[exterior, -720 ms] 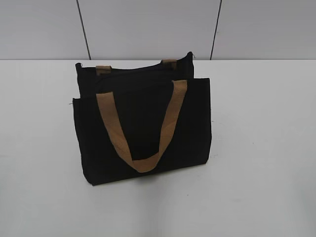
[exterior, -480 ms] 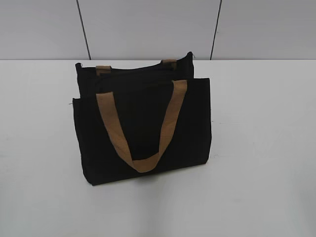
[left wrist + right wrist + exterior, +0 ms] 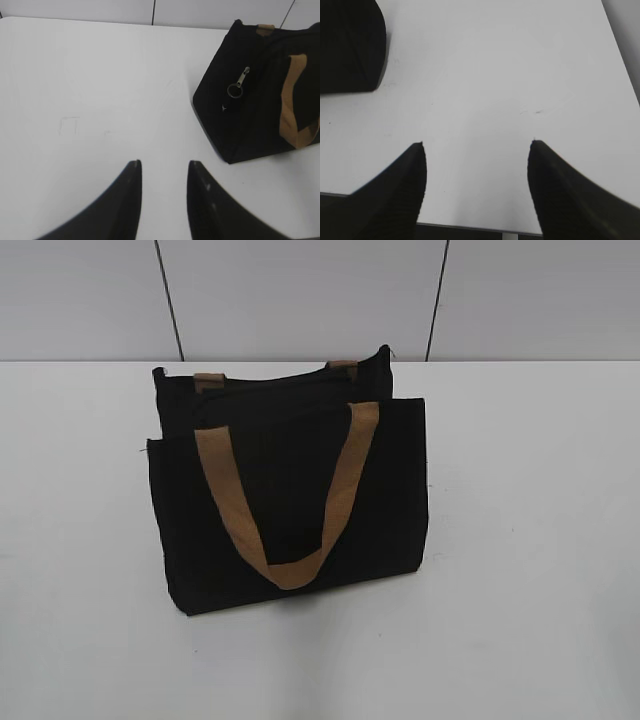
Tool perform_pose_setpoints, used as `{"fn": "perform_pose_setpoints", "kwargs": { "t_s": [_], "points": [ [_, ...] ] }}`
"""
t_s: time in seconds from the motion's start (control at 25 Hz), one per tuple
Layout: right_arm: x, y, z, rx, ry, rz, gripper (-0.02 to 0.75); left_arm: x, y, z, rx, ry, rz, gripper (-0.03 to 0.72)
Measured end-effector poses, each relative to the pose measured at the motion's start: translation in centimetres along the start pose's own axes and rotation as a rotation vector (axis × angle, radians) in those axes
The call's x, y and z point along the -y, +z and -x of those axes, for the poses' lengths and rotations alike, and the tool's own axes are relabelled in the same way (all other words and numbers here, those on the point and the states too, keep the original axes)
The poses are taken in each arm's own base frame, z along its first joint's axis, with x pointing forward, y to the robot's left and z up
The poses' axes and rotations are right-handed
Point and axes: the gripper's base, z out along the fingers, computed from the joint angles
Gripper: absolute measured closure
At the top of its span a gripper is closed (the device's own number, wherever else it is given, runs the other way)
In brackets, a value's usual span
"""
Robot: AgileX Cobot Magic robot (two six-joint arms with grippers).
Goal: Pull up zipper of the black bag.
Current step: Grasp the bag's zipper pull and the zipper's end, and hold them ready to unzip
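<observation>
Left wrist view, nearest: I am holding the left gripper [image 3: 164,167] low over the white table [image 3: 90,90], its two dark fingers standing apart with a narrow gap and nothing between them. From this claw the black bag [image 3: 250,120] is lying toward two o'clock, well apart, with bare tabletop in between. On the bag's near end face the zipper [image 3: 239,83] is hanging: a silver slider with its tab and ring drooping, long axis running from about one o'clock down to seven o'clock along the slanting edge of the fabric. A tan handle [image 3: 295,107] is showing farther right on the broad face.

Right wrist view: I am keeping the right gripper [image 3: 477,150] spread wide and empty over the table; only a black corner of the bag [image 3: 350,45] is appearing, at about ten o'clock, and no slider is visible from here.

Exterior view, farthest: the bag [image 3: 290,490] is standing upright at mid-table, its front handle [image 3: 290,490] looping downward; neither arm is in shot, and the slider cannot be made out.

Judgement: the left arm is the better placed, since the pull tab is facing it; the coming reach is turning on closing toward two o'clock and aligning the fingers across the tab's slanted axis.
</observation>
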Motion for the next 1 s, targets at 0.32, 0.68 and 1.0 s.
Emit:
{"fn": "perform_pose_setpoints", "kwargs": {
  "t_s": [0.32,0.68,1.0],
  "points": [
    [0.0,0.0,0.0,0.000,0.000,0.000,0.244,0.0,0.0,0.0,0.001,-0.003,-0.005,0.452],
    [0.0,0.0,0.0,0.000,0.000,0.000,0.244,0.0,-0.7,1.8,0.169,0.076,0.008,0.445],
    [0.0,0.0,0.0,0.000,0.000,0.000,0.244,-1.0,0.0,4.8,0.388,0.172,0.140,0.311]
  ]
}}
